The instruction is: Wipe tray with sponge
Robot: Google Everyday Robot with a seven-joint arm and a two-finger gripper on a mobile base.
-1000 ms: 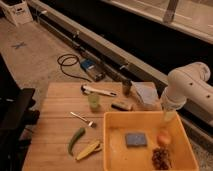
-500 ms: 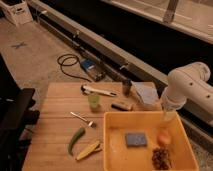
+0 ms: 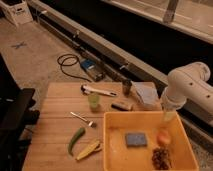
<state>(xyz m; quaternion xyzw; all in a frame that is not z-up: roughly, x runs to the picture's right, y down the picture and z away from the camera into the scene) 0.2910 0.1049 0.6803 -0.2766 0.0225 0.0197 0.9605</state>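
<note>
The yellow tray [image 3: 116, 150] sits on the front right part of the wooden table. The blue-grey sponge [image 3: 135, 139] lies flat inside it, near the middle. My white arm comes in from the right, and my gripper [image 3: 169, 114] hangs down over the tray's far right rim, up and to the right of the sponge and apart from it. An orange round fruit [image 3: 163, 136] and a brown lumpy cluster [image 3: 160, 158] lie in the tray's right part, under the gripper.
Behind the tray are a dark block [image 3: 121, 105], a folded grey cloth [image 3: 145, 95], a dark can [image 3: 127, 86], a green cup [image 3: 93, 101] and a white tool [image 3: 98, 90]. Left of it lie a spoon [image 3: 82, 119], a green pepper [image 3: 76, 140] and a yellow piece [image 3: 89, 149]. A black chair [image 3: 15, 117] stands at the left.
</note>
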